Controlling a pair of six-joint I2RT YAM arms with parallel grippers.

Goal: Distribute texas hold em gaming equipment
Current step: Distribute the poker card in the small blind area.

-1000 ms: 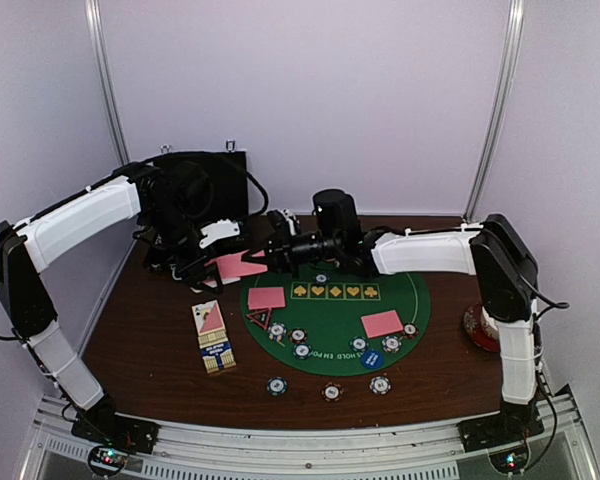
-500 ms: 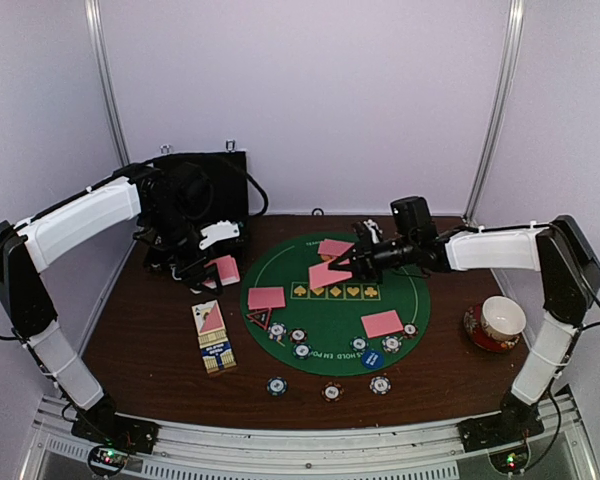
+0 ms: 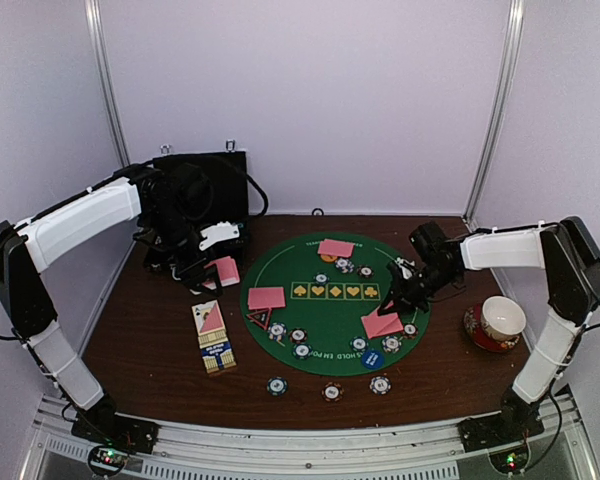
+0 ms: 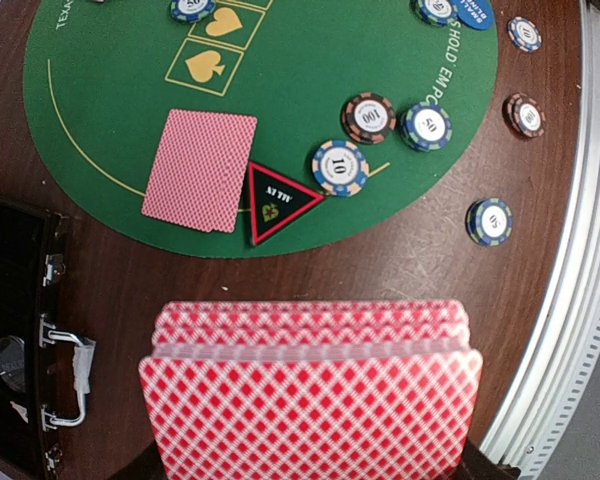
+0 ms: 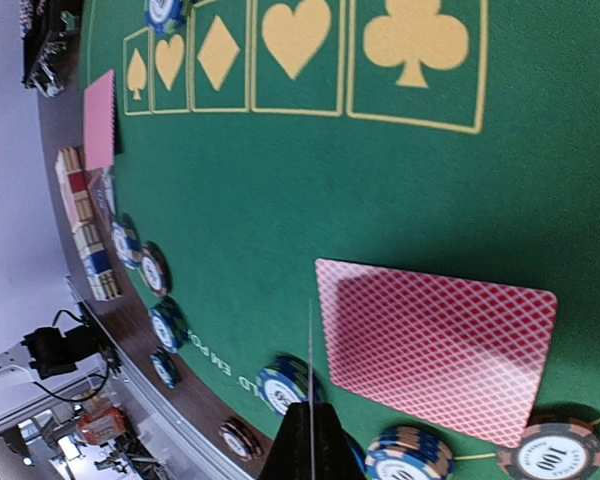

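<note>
Left fingers point(image 3: 212, 266) clamp card deck point(image 4: 310, 400) | right fingers point(image 5: 310, 445) pinch one card point(image 5: 310, 350); near right edge of mat point(image 3: 325, 318)

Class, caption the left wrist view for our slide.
Held pink-backed deck over brown table beside green mat: two face-down cards, triangular marker, striped chips.

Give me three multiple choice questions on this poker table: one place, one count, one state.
1. Where is the black triangle marker? A in the case; B on the mat's edge beside two face-down cards; C in the cup.
2. How many chips lie on the bare table before the mat? A one; B three; C six.
3. The left gripper is: A empty; B gripping a chip; C gripping the deck.
Answers: B, it lies beside the cards; B, three sit off the felt; C, the deck fills its wrist view.
</note>
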